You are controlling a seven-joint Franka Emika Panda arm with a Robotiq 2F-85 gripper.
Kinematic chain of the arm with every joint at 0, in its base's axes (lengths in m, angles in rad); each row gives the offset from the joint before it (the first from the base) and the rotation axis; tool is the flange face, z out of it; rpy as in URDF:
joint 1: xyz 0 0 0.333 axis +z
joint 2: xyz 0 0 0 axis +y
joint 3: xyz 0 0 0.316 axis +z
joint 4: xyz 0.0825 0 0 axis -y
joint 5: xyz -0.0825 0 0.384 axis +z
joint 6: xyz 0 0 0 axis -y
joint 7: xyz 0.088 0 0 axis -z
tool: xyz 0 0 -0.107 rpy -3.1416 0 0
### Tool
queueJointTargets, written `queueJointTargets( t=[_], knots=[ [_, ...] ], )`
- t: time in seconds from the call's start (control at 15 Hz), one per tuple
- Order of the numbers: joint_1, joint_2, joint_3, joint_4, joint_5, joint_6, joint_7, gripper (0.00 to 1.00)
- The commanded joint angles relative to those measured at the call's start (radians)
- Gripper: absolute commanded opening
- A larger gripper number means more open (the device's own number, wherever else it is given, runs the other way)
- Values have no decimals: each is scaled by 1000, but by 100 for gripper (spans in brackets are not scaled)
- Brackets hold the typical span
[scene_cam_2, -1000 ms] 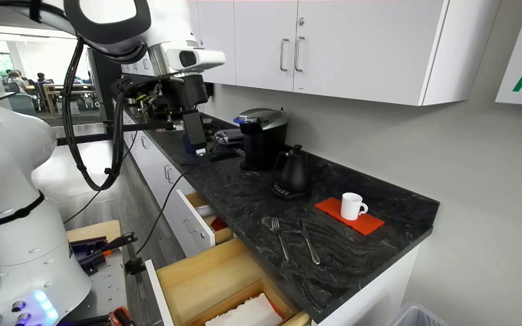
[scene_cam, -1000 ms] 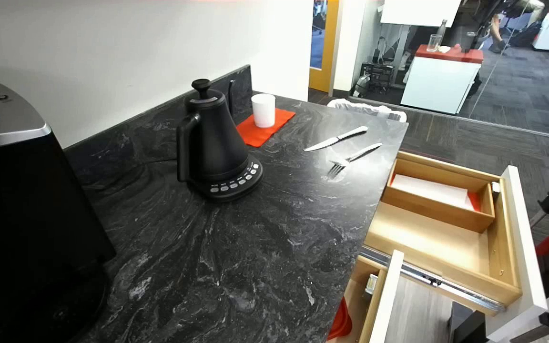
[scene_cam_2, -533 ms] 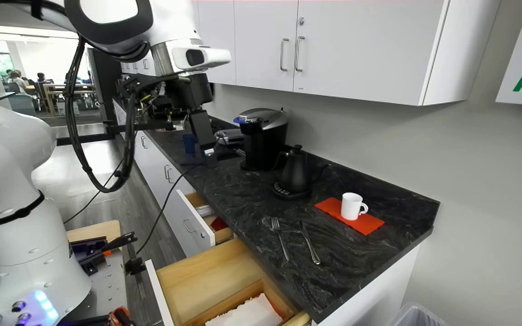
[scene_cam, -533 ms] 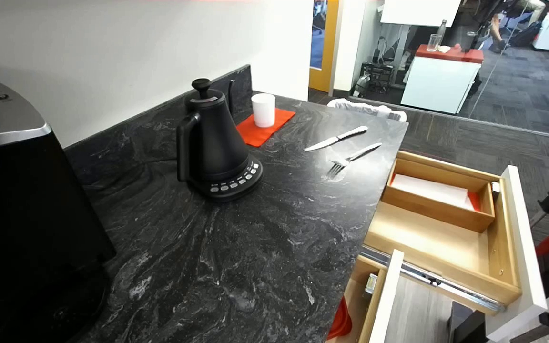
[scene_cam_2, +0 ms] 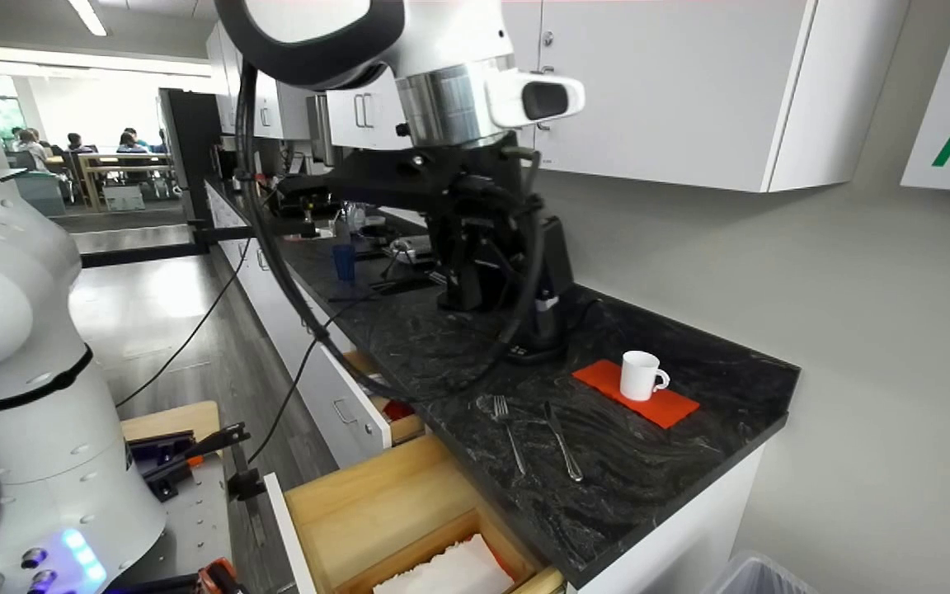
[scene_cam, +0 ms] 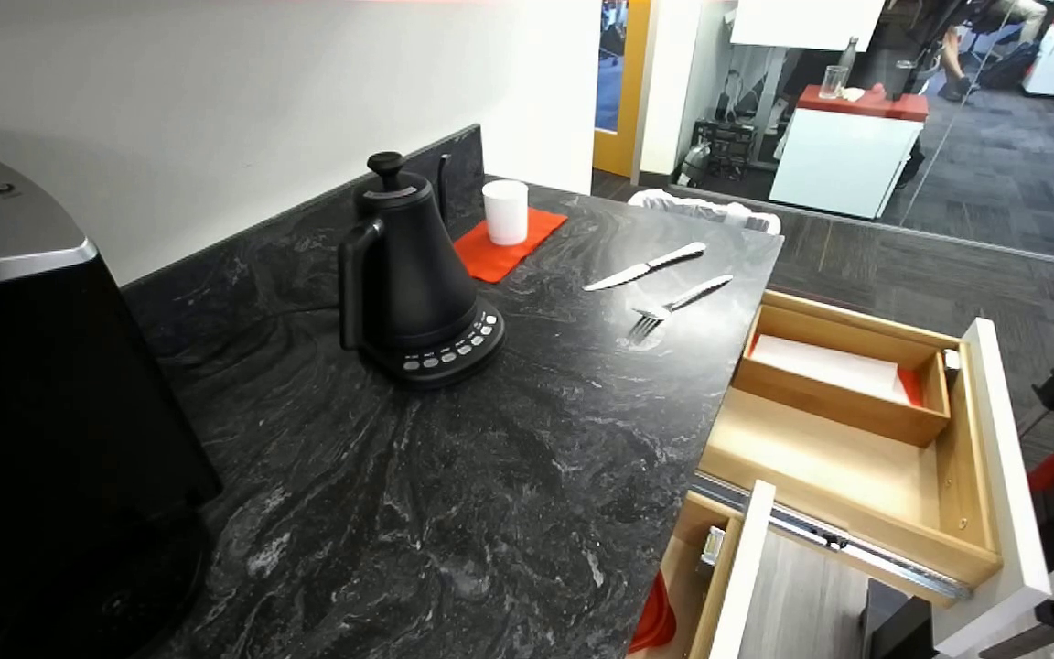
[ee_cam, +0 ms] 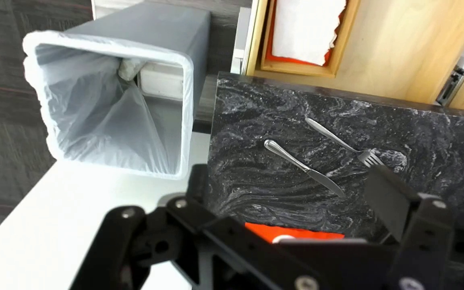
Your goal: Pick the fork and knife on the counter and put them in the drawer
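The silver fork [scene_cam: 701,292] and the knife [scene_cam: 673,257] lie side by side on the black speckled counter [scene_cam: 490,494]. In the wrist view the knife [ee_cam: 306,168] shows whole between my spread fingers, well below them, while one finger covers the tips of the tines of the fork [ee_cam: 365,156]. My gripper [ee_cam: 292,185] stands open and holds nothing. In an exterior view one finger [scene_cam_2: 559,256] hangs high above the counter, in front of the kettle. The light-wood drawer [scene_cam_2: 376,507] is pulled out beside the cutlery; a small wooden tray with white paper sits inside it.
A black kettle [scene_cam: 413,256] and a coffee maker [scene_cam: 33,366] stand along the wall. A white mug [scene_cam_2: 638,375] rests on a red napkin [scene_cam_2: 669,408]. Another drawer [scene_cam: 737,586] is partly out. A lined bin [ee_cam: 185,100] stands past the counter's end.
In an exterior view my arm and gripper have swung to the right, from the coffee maker side towards the end with the cutlery. Fork, knife and drawers have not moved.
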Motion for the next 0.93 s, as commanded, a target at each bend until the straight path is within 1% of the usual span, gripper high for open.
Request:
queueJointTargets(
  t=[0.0,0.2,0.47,0.6,0.67,0.73,0.8,0.87],
  knots=[
    [243,93,-278,227,69,-132,-277,100],
    [445,163,-516,395,142,-257,-513,100],
    [721,276,-830,608,291,-459,-815,100],
    [879,270,-982,683,299,-565,-903,100],
    [954,246,-1046,713,269,-616,-928,100],
    [1031,206,-1100,746,215,-664,-937,100],
    [906,249,-995,675,258,-576,-892,100],
    [962,247,-1045,701,249,-610,-909,100]
  ],
)
